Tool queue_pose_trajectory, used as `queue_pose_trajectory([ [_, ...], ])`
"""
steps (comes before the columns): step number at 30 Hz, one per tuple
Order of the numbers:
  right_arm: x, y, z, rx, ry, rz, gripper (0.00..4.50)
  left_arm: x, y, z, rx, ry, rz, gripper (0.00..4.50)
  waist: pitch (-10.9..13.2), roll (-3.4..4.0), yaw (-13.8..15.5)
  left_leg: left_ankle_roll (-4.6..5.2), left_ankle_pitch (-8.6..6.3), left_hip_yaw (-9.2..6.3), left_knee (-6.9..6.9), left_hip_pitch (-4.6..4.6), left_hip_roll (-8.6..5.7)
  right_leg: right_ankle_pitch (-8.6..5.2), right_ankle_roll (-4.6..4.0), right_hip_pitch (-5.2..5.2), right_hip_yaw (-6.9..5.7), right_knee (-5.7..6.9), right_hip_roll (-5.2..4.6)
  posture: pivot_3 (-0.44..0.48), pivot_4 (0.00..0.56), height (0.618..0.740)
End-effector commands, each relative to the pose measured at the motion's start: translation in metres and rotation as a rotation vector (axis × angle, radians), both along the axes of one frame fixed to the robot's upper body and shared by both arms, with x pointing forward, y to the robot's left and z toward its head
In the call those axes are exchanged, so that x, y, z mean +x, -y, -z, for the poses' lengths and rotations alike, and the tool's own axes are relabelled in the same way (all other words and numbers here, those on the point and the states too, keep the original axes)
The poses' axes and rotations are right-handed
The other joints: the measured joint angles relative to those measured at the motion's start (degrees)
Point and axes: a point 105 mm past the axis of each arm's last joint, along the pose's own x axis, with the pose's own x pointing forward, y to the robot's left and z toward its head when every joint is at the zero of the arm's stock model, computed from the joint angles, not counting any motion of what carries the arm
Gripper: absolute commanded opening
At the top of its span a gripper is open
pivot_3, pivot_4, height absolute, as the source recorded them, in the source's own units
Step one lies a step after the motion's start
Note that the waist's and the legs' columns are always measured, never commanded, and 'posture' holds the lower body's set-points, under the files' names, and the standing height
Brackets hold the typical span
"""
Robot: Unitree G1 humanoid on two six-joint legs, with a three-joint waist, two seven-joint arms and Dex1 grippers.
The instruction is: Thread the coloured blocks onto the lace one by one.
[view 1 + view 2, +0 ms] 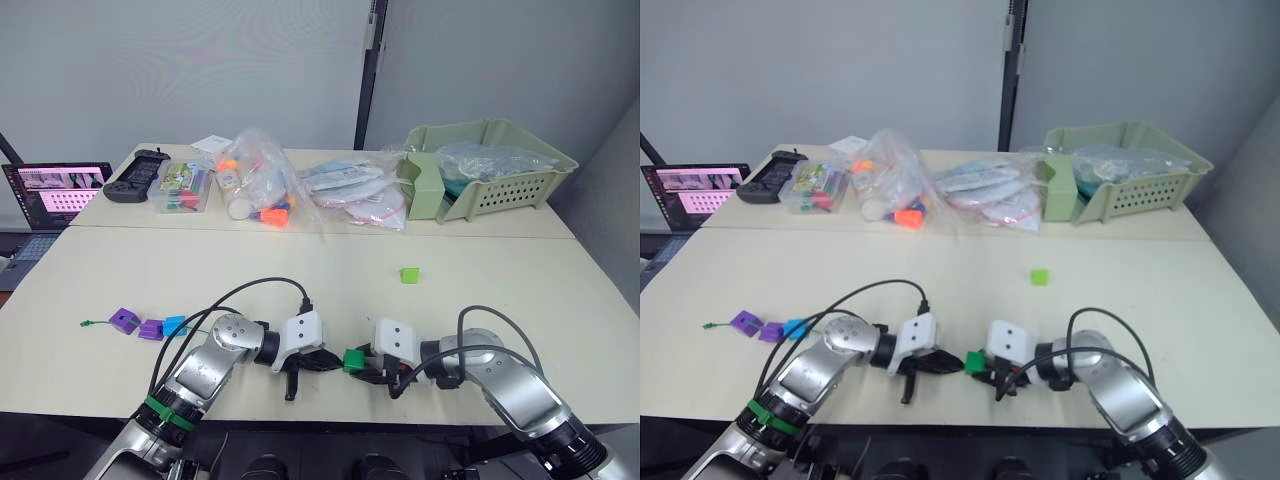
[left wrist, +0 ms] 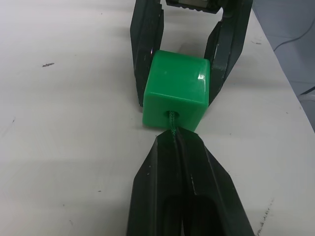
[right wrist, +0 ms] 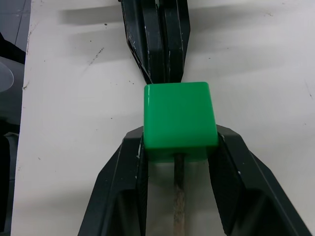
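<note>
Dark green block (image 2: pixel 176 95): clamped in my right gripper (image 1: pixel 362 365) low over the tabletop (image 1: pixel 480 290), bore facing my left gripper (image 2: pixel 175 143), which is pinched on the lace (image 2: pixel 172 121) to feed it in. Purple and blue blocks (image 1: pixel 148 325) sit strung at my left; light green block (image 1: pixel 409 275) waits apart.

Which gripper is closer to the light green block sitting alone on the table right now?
Right. The right gripper is nearer the light green block, which lies beyond it. The left gripper sits farther over, pinching the lace at the dark green block.
</note>
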Motion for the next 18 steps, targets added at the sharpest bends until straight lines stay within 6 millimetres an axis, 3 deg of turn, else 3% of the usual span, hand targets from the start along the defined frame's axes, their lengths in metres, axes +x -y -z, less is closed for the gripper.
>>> queue_pose_trajectory([
  [1, -0.002, 0.003, 0.014, -0.044, -0.033, 0.015, 1.18, 0.003, -0.008, -0.005, 0.024, 0.024, -0.019, 0.03, 0.0, 0.00, -0.1, 0.00, 0.00, 0.00, 0.00, 0.00, 0.01, 0.00, 0.00, 0.00, 0.00, 0.00, 0.01, 0.000, 0.150, 0.740],
  [3, -0.003, 0.004, 0.013, -0.034, -0.039, 0.018, 1.18, 0.004, -0.011, -0.011, 0.020, 0.031, -0.021, 0.58, 0.0, 0.00, -0.1, 0.00, 0.00, -0.02, 0.00, 0.00, 0.02, 0.00, 0.00, 0.00, 0.00, 0.00, 0.01, 0.000, 0.150, 0.740],
  [5, -0.002, 0.003, 0.008, -0.008, -0.032, 0.029, 2.26, 0.002, -0.012, -0.016, 0.020, 0.028, -0.003, 1.16, 0.0, 0.00, 0.0, 0.00, 0.00, -0.02, 0.00, 0.00, 0.01, 0.00, 0.00, 0.00, 0.00, 0.00, 0.01, 0.000, 0.150, 0.740],
  [9, -0.003, 0.004, -0.004, 0.036, -0.029, 0.047, 3.58, 0.001, -0.009, -0.030, 0.020, 0.048, 0.031, 2.46, 0.0, 0.00, 0.1, 0.00, 0.00, -0.02, 0.00, -0.05, 0.02, 0.00, 0.00, -0.04, 0.00, 0.00, -0.02, 0.000, 0.150, 0.740],
  [12, -0.012, 0.017, -0.010, 0.025, -0.014, 0.057, 4.50, -0.001, 0.001, -0.039, 0.027, 0.072, 0.076, 3.48, 0.0, 0.00, 0.8, 0.00, 0.00, -0.02, 0.00, -0.38, -0.04, -0.01, 0.01, -0.32, -0.02, 0.00, -0.10, 0.000, 0.150, 0.740],
  [13, -0.014, 0.021, -0.011, 0.025, -0.010, 0.060, 4.50, -0.002, 0.006, -0.040, 0.026, 0.079, 0.086, 3.75, 0.0, 0.00, 1.0, 0.00, 0.00, -0.03, 0.01, -0.54, -0.07, -0.01, 0.02, -0.48, -0.02, 0.00, -0.14, 0.000, 0.150, 0.740],
  [18, -0.023, 0.034, -0.013, 0.026, -0.005, 0.075, 4.50, -0.003, 0.027, -0.028, 0.040, 0.086, 0.107, 3.75, 0.0, -0.01, 1.0, 0.00, 0.00, -0.01, 0.01, -0.68, -0.28, 0.00, 0.08, -0.60, 0.06, -0.01, -0.26, 0.000, 0.150, 0.740],
])
